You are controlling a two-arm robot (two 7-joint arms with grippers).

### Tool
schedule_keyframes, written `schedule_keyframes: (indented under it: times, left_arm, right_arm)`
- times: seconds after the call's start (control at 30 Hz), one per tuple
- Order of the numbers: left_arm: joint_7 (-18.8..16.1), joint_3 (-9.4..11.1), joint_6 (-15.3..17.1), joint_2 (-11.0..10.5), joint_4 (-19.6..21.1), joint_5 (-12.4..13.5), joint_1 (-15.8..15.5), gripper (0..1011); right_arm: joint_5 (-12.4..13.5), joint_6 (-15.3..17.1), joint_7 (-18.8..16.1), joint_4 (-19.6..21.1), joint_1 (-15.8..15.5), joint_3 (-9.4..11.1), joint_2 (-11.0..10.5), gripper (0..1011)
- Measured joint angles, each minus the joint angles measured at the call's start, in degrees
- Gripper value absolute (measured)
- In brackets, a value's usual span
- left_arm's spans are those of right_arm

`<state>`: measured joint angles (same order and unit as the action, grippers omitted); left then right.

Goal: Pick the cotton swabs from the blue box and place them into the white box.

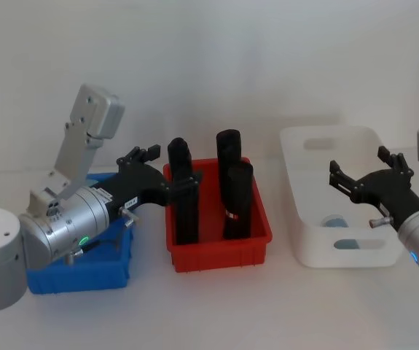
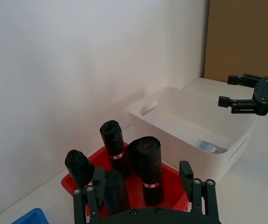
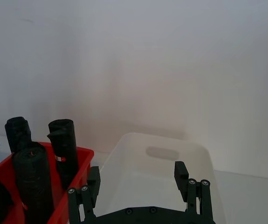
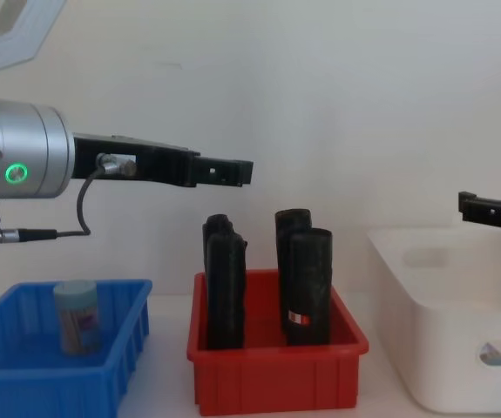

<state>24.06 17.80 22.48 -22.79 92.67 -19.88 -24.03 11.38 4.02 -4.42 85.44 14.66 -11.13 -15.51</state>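
One cotton swab jar with a pale blue lid stands upright in the blue box, at the table's left. My left gripper hovers well above that box's right edge, open and empty, pointing toward the red bin; its tip is high over the bins. One cotton swab jar lies inside the white box on the right, and it rests on the box floor. My right gripper hangs open and empty above the white box.
A red bin holding several tall black rolls stands between the blue box and the white box. A pale wall runs close behind all three containers. Bare table lies in front of them.
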Motion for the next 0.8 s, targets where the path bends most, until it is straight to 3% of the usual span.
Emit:
schedule_keyframes:
  times: [0.8]
  left_arm:
    - [-17.9,6.3,-16.6,0.7,0.4,6.4,8.0,1004]
  right_arm:
    - [4.3,-1.8,0.5,13.2,-12.9,-1.6,-3.2,1001]
